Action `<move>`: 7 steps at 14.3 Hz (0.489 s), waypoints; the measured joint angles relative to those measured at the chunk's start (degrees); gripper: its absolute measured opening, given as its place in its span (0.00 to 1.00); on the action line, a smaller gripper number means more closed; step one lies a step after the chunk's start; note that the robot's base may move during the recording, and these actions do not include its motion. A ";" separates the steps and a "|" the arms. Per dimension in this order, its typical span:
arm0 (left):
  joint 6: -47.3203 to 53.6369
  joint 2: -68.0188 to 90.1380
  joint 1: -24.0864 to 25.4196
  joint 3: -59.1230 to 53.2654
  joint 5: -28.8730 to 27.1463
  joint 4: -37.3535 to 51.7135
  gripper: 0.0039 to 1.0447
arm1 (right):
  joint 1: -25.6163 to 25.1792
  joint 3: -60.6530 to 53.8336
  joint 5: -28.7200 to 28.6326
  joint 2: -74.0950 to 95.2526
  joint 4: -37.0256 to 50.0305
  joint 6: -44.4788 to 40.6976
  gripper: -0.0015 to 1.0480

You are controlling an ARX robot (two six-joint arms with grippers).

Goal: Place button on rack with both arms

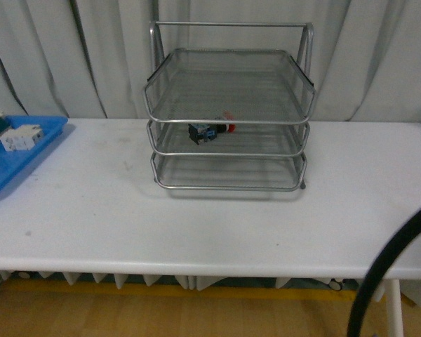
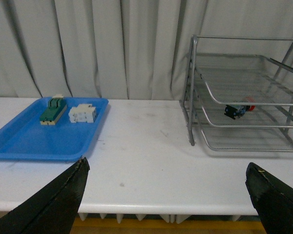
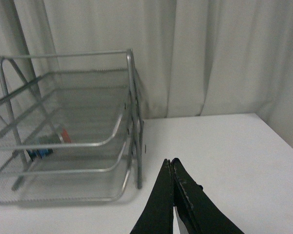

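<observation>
the small push-button switch with a red round cap and black-and-blue body [image 1: 210,130] lies on its side on the middle tier of the silver wire-mesh three-tier rack [image 1: 228,112], which stands at the back edge of the white bench [image 1: 196,217]. the left gripper [image 2: 168,195] is spread wide and holds nothing. the right gripper [image 3: 172,168] has its fingers pressed together, holding nothing. a flat blue plastic tray [image 2: 19,141] sits at the bench's left edge.

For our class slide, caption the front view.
Red-capped push-button switch lying on the middle tier of a silver wire-mesh rack.
</observation>
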 joint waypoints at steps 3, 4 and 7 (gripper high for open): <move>0.00 0.00 0.00 0.00 0.00 -0.02 0.94 | -4.85 -8.17 -4.85 -8.87 -4.52 -0.96 0.02; 0.00 0.00 0.00 0.00 -0.02 -0.02 0.94 | -6.25 -9.60 -6.05 -12.94 -5.73 -1.01 0.02; 0.00 0.00 0.00 0.00 -0.02 -0.02 0.94 | -9.35 -13.68 -9.33 -22.88 -12.57 -1.01 0.02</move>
